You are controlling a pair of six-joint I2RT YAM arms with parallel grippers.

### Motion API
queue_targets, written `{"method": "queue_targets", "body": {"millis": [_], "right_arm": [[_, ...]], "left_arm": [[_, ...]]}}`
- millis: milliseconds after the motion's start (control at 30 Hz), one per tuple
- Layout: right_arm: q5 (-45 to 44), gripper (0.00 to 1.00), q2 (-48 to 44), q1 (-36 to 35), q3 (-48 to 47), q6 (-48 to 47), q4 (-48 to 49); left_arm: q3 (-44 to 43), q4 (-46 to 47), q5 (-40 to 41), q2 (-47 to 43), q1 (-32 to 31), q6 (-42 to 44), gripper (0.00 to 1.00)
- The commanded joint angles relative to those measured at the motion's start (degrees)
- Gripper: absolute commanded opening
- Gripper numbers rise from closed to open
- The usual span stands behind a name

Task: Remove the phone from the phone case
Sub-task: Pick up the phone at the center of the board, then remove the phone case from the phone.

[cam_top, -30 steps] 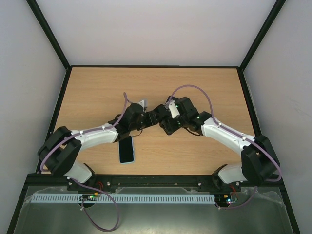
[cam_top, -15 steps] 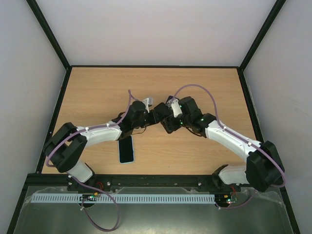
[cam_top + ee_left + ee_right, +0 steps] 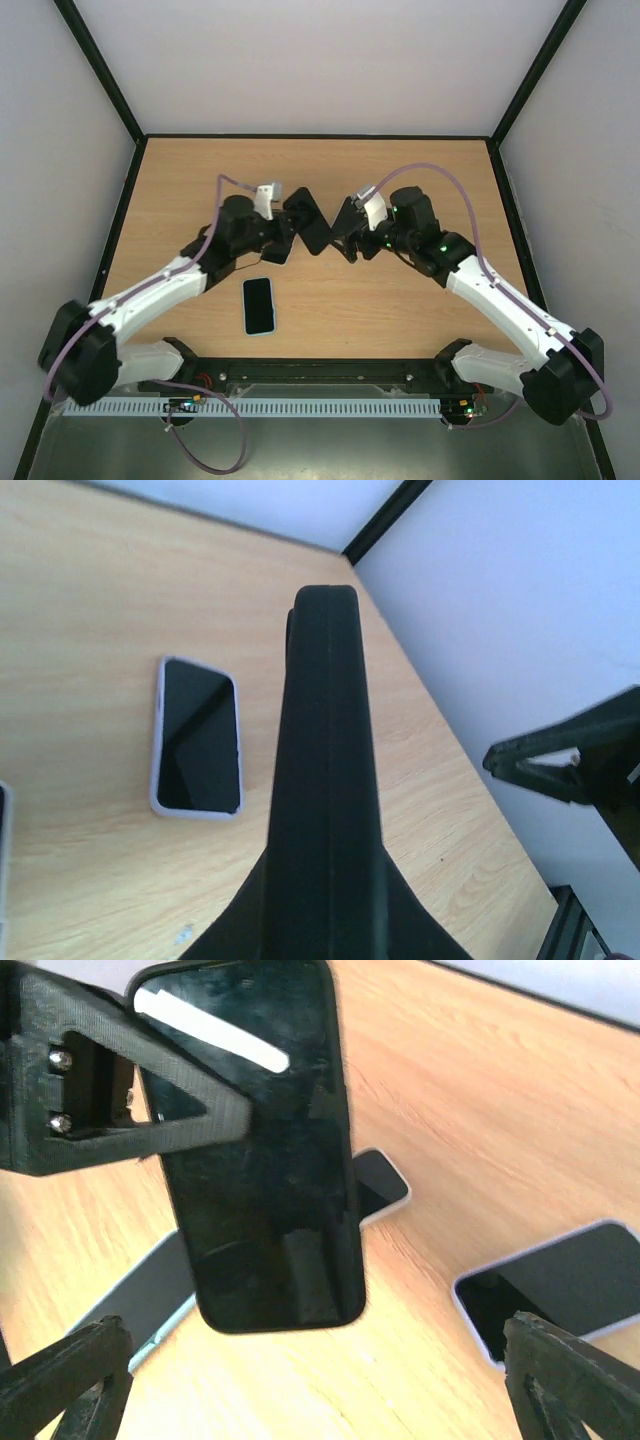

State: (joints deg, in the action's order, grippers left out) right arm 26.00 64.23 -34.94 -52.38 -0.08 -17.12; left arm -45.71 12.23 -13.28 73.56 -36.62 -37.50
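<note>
**Top view.** The left claw [image 3: 296,222] is clamped on the black case [image 3: 305,222]. It holds the case clear of the table [image 3: 420,180] at mid-table, presenting it to the opposite arm. The right claw [image 3: 348,232] sits just beside the case's far end; contact cannot be confirmed. A second handset [image 3: 259,305] lies flat near the front edge, in its own pale case.

**Left wrist view.** The case appears edge-on, running up the centre of the view. The grip point is at the bottom of the frame. One right finger [image 3: 560,758] stands apart from the case.

**Right wrist view.** The broad glossy face is presented, judged to be the phone [image 3: 255,1180]. It appears fully seated in the case, with no lifted corner visible. A left finger [image 3: 120,1070] crosses the upper corner, leaving the lower end free. The right claw [image 3: 315,1350] is spread wide and holds nothing, its tips flanking that lower end, placed to take hold.
</note>
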Motion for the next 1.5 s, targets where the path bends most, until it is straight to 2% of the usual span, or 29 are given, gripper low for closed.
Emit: {"method": "queue_targets", "body": {"millis": [0,33,167,267,400,633,767,800,833,900,967,1033,1167,1267,1467], "right_arm": [[10.7,0.98,0.8,2.7,-4.2,-3.3,-4.6],[14.7,1.0,1.5,3.0,-4.7,-4.9,-5.9],[27.6,0.9,4.2,3.0,-8.8,-15.1,-15.8],[29.1,0.83,5.5,3.0,-12.1,-20.1,-22.6],[29.1,0.74,5.6,3.1,-11.7,-23.3,-25.9],[36.7,0.51,4.2,3.1,-8.6,-23.2,-25.2],[37.6,0.42,1.5,3.1,-8.6,-22.8,-24.7],[37.5,0.41,0.9,3.0,-8.5,-22.7,-24.7],[37.4,0.45,0.5,3.0,-8.8,-22.8,-25.5],[37.4,0.62,0.5,3.0,-10.3,-26.4,-30.8],[36.5,0.68,0.5,3.1,-11.7,-33.7,-37.5],[34.1,0.69,0.7,3.0,-12.2,-39.1,-42.6],[32.3,0.65,3.4,3.0,-13.8,-54.6,-54.8],[33.7,0.62,3.5,2.9,-14.5,-56.7,-56.4],[35.9,0.58,3.3,2.9,-14.0,-53.1,-52.5]], "left_arm": [[4.5,5.3,-10.0,-9.9,4.3,9.9,0.03],[5.2,6.2,-12.3,-10.9,4.4,11.1,0.03],[8.6,18.2,-23.2,-12.5,4.5,9.3,0.03],[12.3,30.4,-28.7,-11.4,4.5,2.6,0.02],[17.6,43.9,-32.2,-10.7,4.3,-2.1,0.02],[16.8,45.1,-38.1,-9.6,2.4,0.1,0.02],[17.5,48.9,-38.6,-8.8,1.6,0.1,0.02],[17.6,49.5,-38.6,-8.8,1.6,0.2,0.02],[18.0,50.5,-38.5,-8.8,1.6,0.2,0.02],[18.4,52.2,-37.7,-8.8,1.6,-0.3,0.03],[18.3,54.3,-37.4,-8.3,1.6,-2.0,0.02],[17.7,54.5,-37.2,-7.8,1.6,-4.0,0.02],[13.5,45.2,-38.1,-6.6,1.3,-2.9,0.03],[12.3,43.8,-40.3,-6.2,1.0,-3.0,0.03],[11.3,45.0,-42.9,-5.4,0.3,-3.9,0.03]]}}
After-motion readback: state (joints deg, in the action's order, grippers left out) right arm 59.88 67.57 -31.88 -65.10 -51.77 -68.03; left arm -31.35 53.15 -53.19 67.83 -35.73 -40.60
